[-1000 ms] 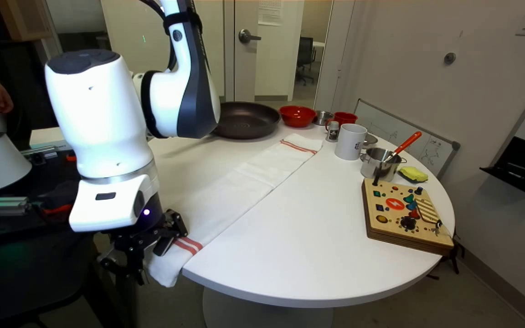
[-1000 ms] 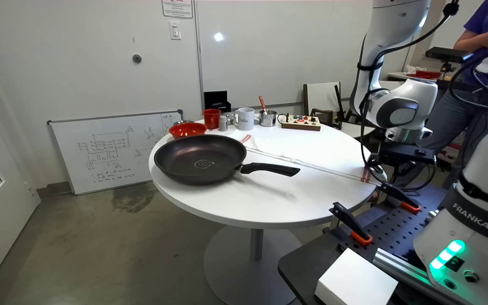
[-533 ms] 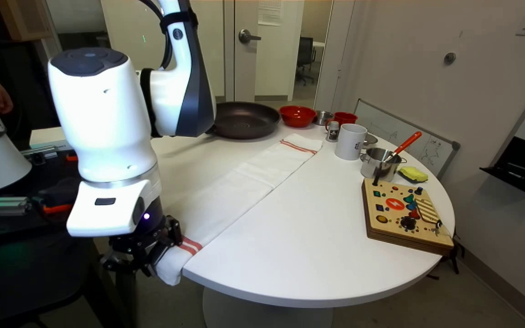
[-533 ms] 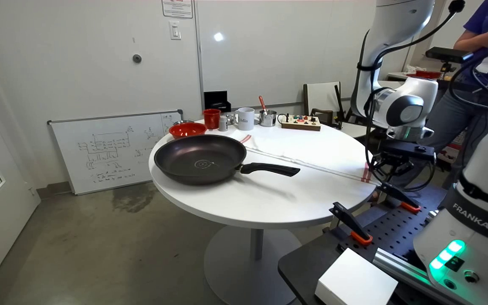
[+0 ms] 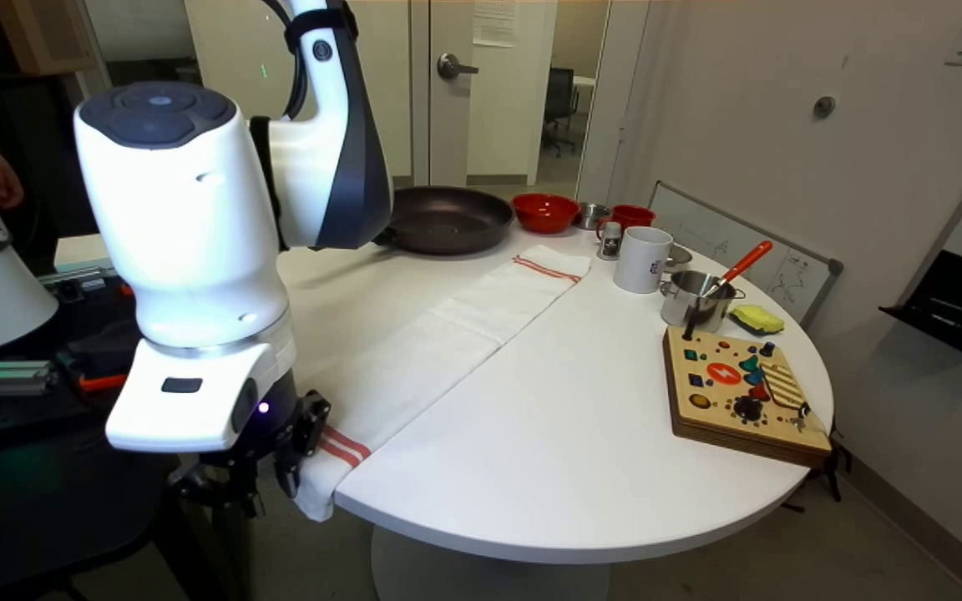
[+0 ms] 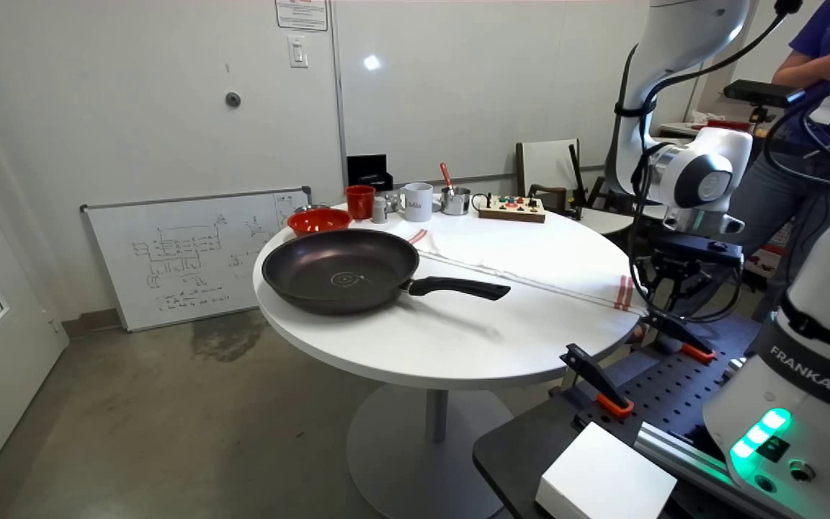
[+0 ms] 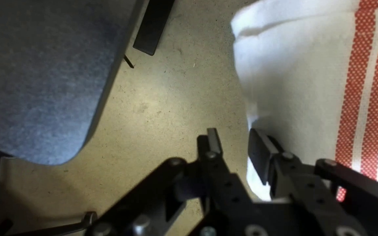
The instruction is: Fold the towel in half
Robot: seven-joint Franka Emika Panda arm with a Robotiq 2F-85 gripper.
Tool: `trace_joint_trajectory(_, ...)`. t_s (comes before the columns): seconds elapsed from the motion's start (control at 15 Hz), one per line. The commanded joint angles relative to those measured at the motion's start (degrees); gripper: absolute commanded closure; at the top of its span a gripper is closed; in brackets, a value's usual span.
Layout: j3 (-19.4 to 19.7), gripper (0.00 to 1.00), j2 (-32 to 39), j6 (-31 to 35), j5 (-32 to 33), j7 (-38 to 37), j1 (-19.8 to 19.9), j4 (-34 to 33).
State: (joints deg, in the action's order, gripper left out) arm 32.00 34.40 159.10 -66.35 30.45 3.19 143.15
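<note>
White and red-striped, the towel [image 5: 416,359] stretches across the worktop [image 5: 564,442], its nearest end drooping over the edge beside the parted jaws.
In the wrist view, one fingertip [image 7: 258,154] overlaps that end; whether the two touch, I cannot tell. Well away from the jaws, near the towel's far end, stand a dark frying pan [image 5: 450,224], a red bowl [image 5: 545,214] and a white mug [image 5: 641,261]. A steel pot [image 5: 683,297] and wooden knob board [image 5: 719,399] sit well clear of the jaws.

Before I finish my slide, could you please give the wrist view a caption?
Open gripper at the edge of a white towel with two red stripes, above the floor.
</note>
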Motion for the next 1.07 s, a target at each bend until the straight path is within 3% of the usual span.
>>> trace_joint_trajectory(0.0,1.2,0.37,-1.9,-0.6,0.6,-1.6,-0.6,0.2)
trace_joint_trajectory(0.33,2.8,0.02,-1.4,0.5,0.5,-1.5,-1.0,0.1)
trace_joint_trajectory(1.0,3.6,0.0,-1.2,0.9,0.9,-2.2,-2.1,-0.2)
